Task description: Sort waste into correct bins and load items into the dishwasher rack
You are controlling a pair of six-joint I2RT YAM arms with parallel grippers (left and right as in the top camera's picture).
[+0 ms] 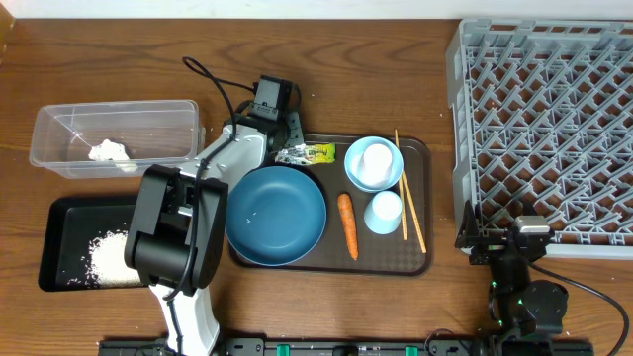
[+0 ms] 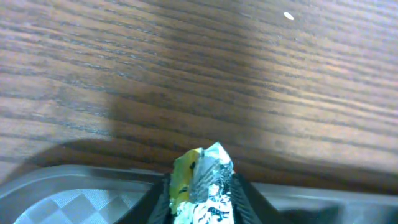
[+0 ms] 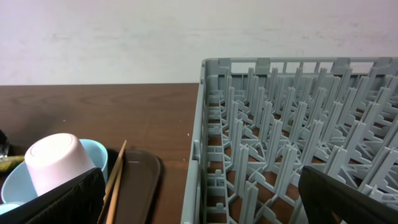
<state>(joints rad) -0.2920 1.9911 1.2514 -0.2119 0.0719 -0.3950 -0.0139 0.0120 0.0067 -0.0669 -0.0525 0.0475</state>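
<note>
My left gripper [image 1: 293, 148] is closing on the yellow-green packet [image 1: 315, 153] at the back left corner of the brown tray; the left wrist view shows the packet [image 2: 200, 180] between the fingers. The dark-blue bowl [image 1: 277, 215], the carrot [image 1: 347, 225], a small light-blue bowl [image 1: 374, 163] with an upturned cup in it, another cup [image 1: 384, 211] and the chopsticks [image 1: 408, 193] lie on the tray. The clear tub [image 1: 59, 124] holds a white wrapper [image 1: 109, 150]. The black tray [image 1: 64, 213] holds rice [image 1: 109, 257]. My right gripper [image 1: 504, 242] is open and empty by the grey rack [image 1: 544, 129].
The brown serving tray [image 1: 420, 257] sits mid-table between the bins and the rack. In the right wrist view the rack wall [image 3: 205, 143] stands just right of the tray edge [image 3: 140, 174], with the chopsticks [image 3: 115, 180] and upturned cup [image 3: 59, 162] to the left.
</note>
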